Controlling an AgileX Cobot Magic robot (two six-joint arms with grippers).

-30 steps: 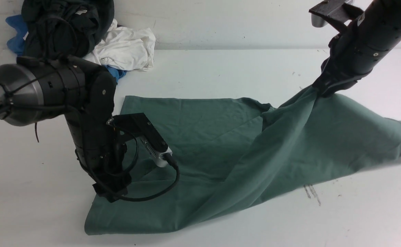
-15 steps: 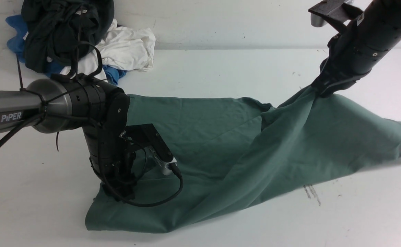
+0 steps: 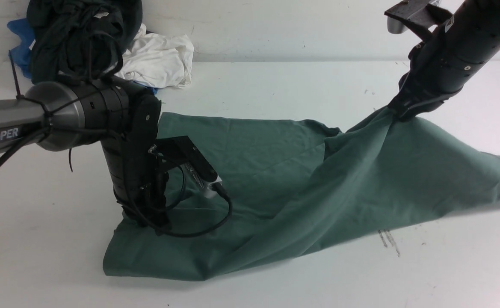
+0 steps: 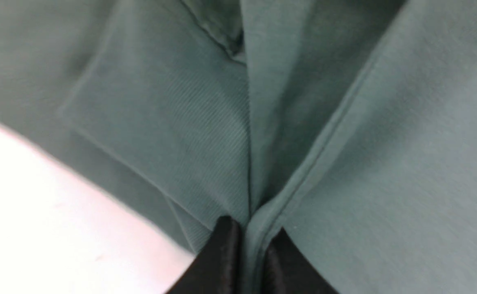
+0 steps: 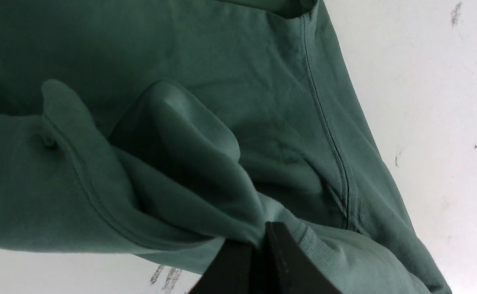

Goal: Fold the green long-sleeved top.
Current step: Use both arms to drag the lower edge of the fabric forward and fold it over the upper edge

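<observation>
On the pale bench [image 3: 275,90] lies the green top [image 3: 271,171], partly lifted. The left jaws [image 4: 248,245], wide apart a second ago, have now closed on a fold of it; the right jaws [image 5: 244,245] pinch another, so a two-handed fold looks ready.

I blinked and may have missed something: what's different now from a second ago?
The left gripper has closed on the green top and shifted slightly, moving the nearby cloth. The right gripper stays put, pinching its part.
</observation>
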